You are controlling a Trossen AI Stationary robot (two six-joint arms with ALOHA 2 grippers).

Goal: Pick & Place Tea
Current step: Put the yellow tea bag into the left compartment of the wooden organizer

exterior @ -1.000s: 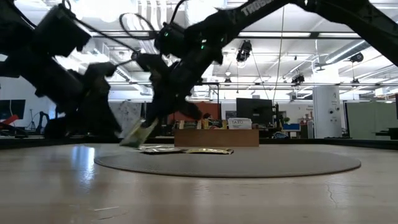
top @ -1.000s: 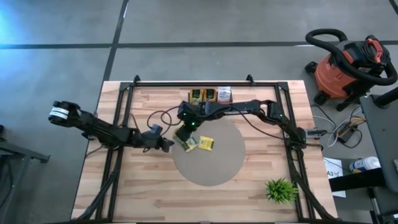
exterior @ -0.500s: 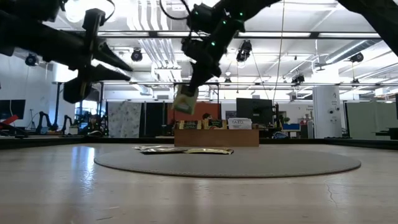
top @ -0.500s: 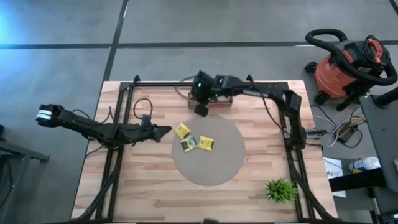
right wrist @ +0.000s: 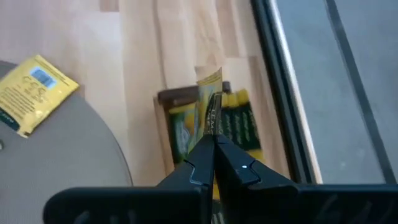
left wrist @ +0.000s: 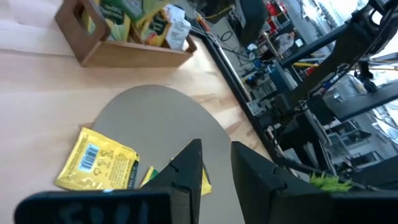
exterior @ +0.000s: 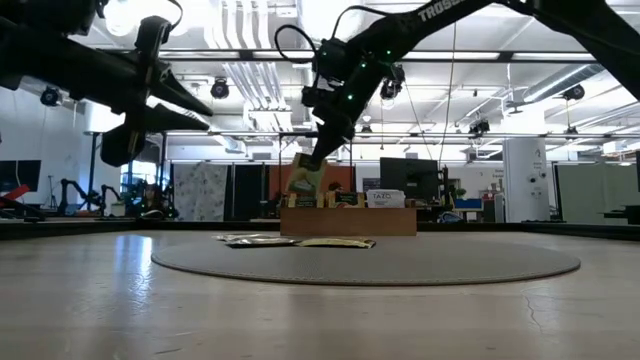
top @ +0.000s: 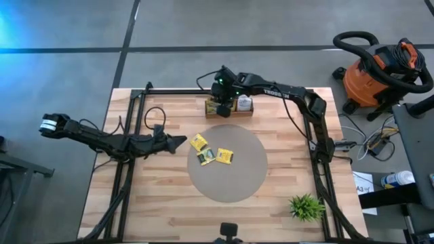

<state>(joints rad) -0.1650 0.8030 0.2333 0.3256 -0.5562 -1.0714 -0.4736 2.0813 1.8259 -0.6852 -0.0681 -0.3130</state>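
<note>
The left gripper (top: 178, 141) is seen at the left edge of the round grey mat (top: 244, 183), raised above the table (top: 163, 203), with its fingers (left wrist: 186, 171) held narrowly apart and nothing between them.

Just beside it, three tea packets lie flat on the mat. The leftmost yellow packet (top: 198, 142) is turned at a slant, so that its corners point up and down the table; in the left wrist view a blue barcode patch and small dark print are seen on it (left wrist: 96, 162), but the words cannot be read. A darker packet (top: 207, 157) lies touching or overlapping the yellow packet on the right (top: 224, 156), which is also tilted.

Farther along, at the table's far edge, the wooden tray (top: 230, 108) is seen with green and yellow packets standing upright in its compartments; on a white label in the tray (exterior: 380, 197) the word "TAZO" can just be made out in the low view.

The right gripper (top: 222, 106) is held over the left part of that tray, closed on a yellow packet (right wrist: 211, 99). This packet is held on edge, pinched at its upper end, with its long axis running straight out from the fingertips toward the tray below. Dark lettering runs along its edge but cannot be read for certain.

On the right arm (exterior: 440, 12) white letters reading "TROSSEN" are partly seen.
</note>
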